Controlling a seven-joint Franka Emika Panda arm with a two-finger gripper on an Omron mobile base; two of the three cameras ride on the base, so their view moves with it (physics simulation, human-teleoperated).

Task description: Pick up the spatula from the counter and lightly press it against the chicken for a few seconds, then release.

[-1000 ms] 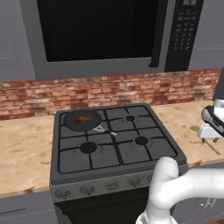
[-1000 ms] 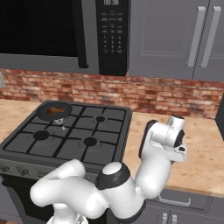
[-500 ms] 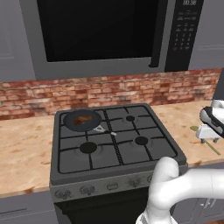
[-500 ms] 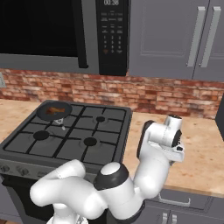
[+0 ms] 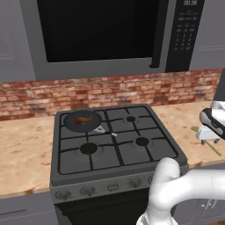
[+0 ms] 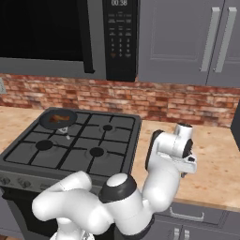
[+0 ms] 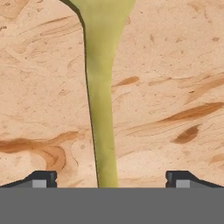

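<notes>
**Jaws spread over the slim olive-green spatula [image 7: 103, 109] lying on the counter**

The spatula is seen flat on the tan marbled stone counter [image 7: 175, 65], right of the black gas stove [image 5: 114, 149]. The white arm's two-finger gripper [image 7: 111, 179] is held above it, jaws wide apart, the handle untouched between them. A brown piece of chicken [image 5: 80, 121] is contained in the small dark round frying pan [image 5: 68, 118] on the rear left burner.

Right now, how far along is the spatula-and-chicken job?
Done: the claw is lined up over the spatula, jaws open either side of its handle. In hand: the grasp; the spatula lies flat on the counter, not yet gripped. Left: lifting it, carrying it to the chicken in the pan on the stove, pressing, releasing.
</notes>
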